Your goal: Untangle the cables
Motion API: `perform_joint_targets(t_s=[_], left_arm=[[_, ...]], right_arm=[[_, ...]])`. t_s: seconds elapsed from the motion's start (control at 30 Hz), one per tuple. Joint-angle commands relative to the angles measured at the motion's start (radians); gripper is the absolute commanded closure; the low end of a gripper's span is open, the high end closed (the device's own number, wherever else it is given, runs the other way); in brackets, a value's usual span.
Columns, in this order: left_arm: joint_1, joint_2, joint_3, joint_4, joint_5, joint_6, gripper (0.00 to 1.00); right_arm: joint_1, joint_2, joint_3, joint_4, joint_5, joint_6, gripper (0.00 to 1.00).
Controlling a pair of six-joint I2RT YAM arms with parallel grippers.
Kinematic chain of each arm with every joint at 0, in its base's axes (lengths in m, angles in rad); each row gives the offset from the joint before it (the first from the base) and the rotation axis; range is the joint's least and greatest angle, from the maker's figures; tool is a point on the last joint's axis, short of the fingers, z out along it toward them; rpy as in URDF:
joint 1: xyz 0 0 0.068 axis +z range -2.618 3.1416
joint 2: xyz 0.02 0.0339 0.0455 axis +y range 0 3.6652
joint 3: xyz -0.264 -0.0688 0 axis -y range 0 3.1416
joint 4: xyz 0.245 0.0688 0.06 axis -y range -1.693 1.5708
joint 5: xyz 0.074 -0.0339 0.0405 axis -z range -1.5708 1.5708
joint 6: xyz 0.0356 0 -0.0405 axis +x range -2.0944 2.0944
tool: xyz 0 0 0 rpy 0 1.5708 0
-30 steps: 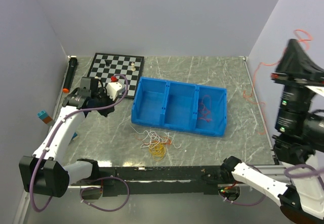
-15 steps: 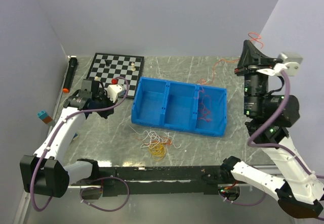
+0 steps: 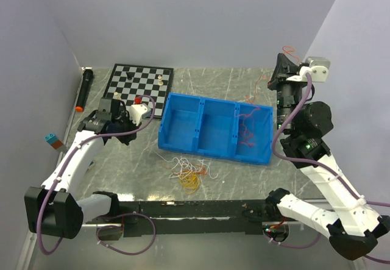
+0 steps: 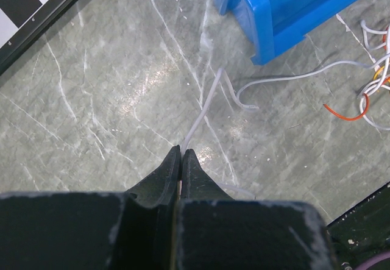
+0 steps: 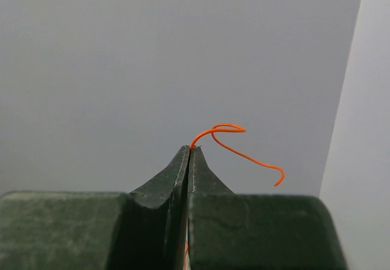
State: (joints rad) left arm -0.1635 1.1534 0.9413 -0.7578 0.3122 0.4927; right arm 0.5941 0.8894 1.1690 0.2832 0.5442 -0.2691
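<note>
A tangle of thin white, yellow and red-orange cables (image 3: 188, 174) lies on the table in front of the blue bin (image 3: 213, 150). My left gripper (image 3: 128, 128) is low at the left, shut on a white cable (image 4: 207, 99). That cable runs from the fingertips (image 4: 181, 151) toward the tangle. My right gripper (image 3: 282, 56) is raised behind the bin's right end, shut on a red-orange cable (image 5: 244, 154). This cable (image 3: 247, 130) hangs down into the bin's right compartment. A loose red-orange piece (image 4: 344, 114) lies by the white loops.
The three-compartment blue bin (image 4: 292, 14) stands mid-table. A chessboard (image 3: 137, 82) with a few pieces lies at the back left. A black marker with an orange end (image 3: 83, 90) lies along the left wall. A small blue-and-orange block (image 3: 52, 139) sits at the left edge.
My right arm swung in from the far right toward the bin and came lower, carrying the red-orange cable with it. My left gripper shifted slightly toward the near side.
</note>
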Motion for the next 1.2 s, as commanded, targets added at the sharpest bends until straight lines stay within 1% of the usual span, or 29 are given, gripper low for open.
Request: perform_joint_targets(t_s=[0.0, 0.23, 0.33, 0.5, 0.67, 0.97, 1.07, 1.17], left_arm=[[-0.004, -0.018, 0.002, 0.026, -0.002, 0.007, 0.99], [-0.004, -0.014, 0.007, 0.026, -0.001, 0.001, 0.99], [-0.002, -0.014, 0.008, 0.025, -0.005, 0.004, 0.99], [-0.002, -0.006, 0.014, 0.029, 0.002, -0.002, 0.99], [-0.004, -0.003, 0.019, 0.026, 0.014, -0.011, 0.99], [-0.004, -0.009, 0.014, 0.025, -0.004, 0.001, 0.99], [-0.004, -0.004, 0.014, 0.028, -0.001, 0.0, 0.99], [-0.004, 0.002, 0.017, 0.029, 0.001, 0.0, 0.99]], right_arm=[[-0.023, -0.02, 0.044, 0.025, 0.0, 0.018, 1.0], [-0.048, -0.032, 0.05, 0.037, 0.023, -0.001, 1.0], [-0.062, -0.043, 0.081, 0.04, 0.022, -0.021, 1.0], [-0.08, -0.038, 0.135, -0.018, -0.012, -0.012, 1.0], [-0.091, -0.038, 0.083, -0.036, -0.018, 0.033, 1.0], [-0.132, -0.018, 0.015, -0.07, -0.052, 0.114, 1.0], [-0.139, -0.017, 0.026, -0.07, -0.062, 0.117, 1.0], [-0.143, -0.009, 0.082, -0.076, -0.07, 0.094, 1.0]])
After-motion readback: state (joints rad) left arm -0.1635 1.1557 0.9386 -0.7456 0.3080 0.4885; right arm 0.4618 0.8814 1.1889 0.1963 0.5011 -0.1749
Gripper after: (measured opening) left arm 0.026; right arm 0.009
